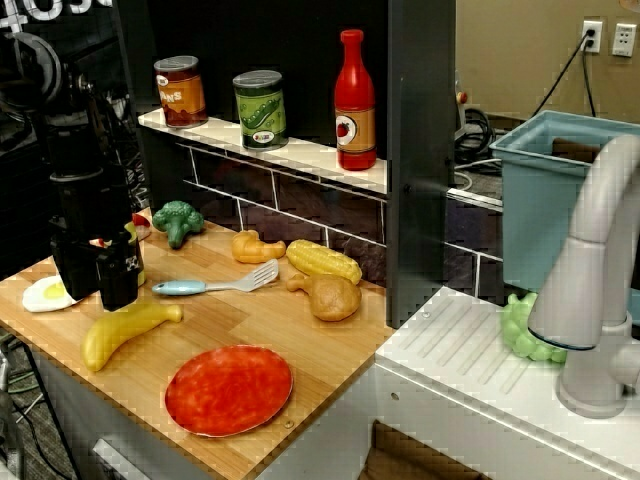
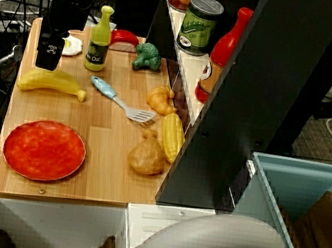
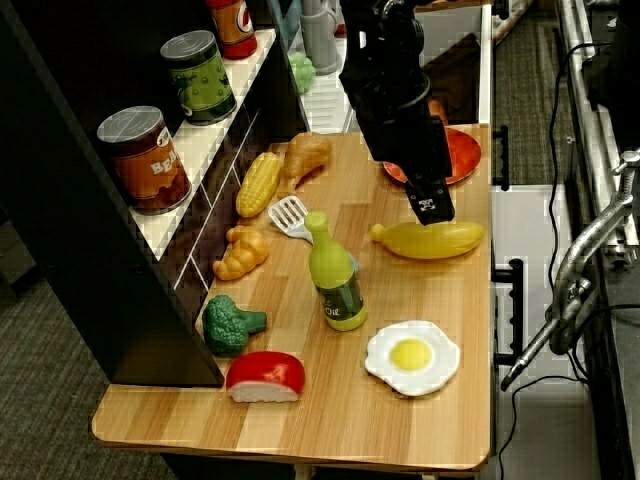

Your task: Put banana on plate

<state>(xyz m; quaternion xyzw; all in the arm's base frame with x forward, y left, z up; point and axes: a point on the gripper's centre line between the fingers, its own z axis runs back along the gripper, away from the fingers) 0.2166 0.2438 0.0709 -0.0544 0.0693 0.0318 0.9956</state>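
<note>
From the front view, the banana (image 1: 128,331) lies at lower left of the counter, left of the plate (image 1: 229,389) and apart from it. The black gripper (image 1: 116,285) hangs just above the banana's stem end; its jaws are open.

From the high side view, the gripper (image 2: 48,55) sits at upper left, over the banana (image 2: 51,81), with the plate (image 2: 44,149) below it in frame.

From the opposite-end view, the gripper (image 3: 432,204) tips just above the banana (image 3: 430,239), the plate (image 3: 459,155) partly hidden behind the arm.
</note>
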